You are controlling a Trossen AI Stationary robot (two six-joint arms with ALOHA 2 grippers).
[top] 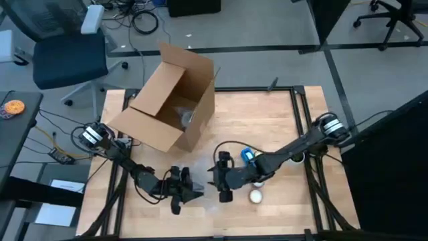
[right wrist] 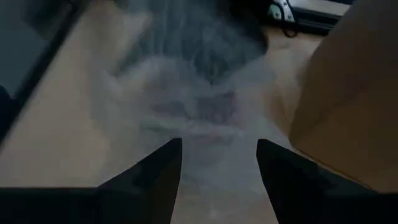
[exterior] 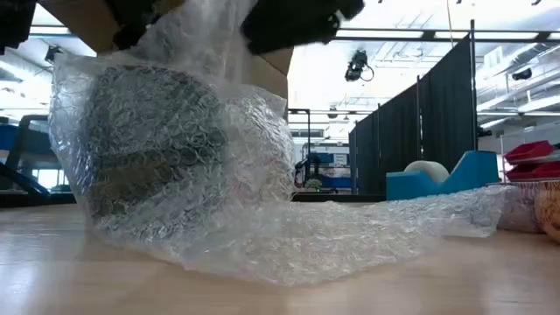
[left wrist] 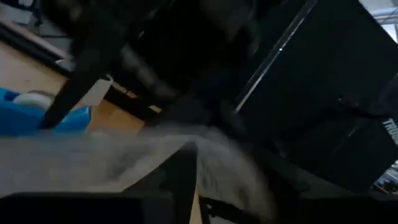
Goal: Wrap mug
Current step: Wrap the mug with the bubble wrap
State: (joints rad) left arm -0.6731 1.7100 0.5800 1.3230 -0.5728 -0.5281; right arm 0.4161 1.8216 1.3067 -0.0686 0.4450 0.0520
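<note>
only at table height, dark mug inside bubble wrap

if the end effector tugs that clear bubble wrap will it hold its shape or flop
Likely floppy: the clear bubble wrap sheet drapes and crumples over the dark mug. Probably light, since its loose tail lies thin and flat on the wooden table. It may drag the mug.

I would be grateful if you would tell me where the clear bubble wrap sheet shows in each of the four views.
High view: the clear bubble wrap sheet lies near the front edge, between the left gripper and right gripper.
Low view: it fills the left and centre, bundled around a dark shape.
Left wrist view: a pale blurred band low in the picture.
Right wrist view: ahead of the fingers.
Shared landmark: the brown cardboard box.
</note>
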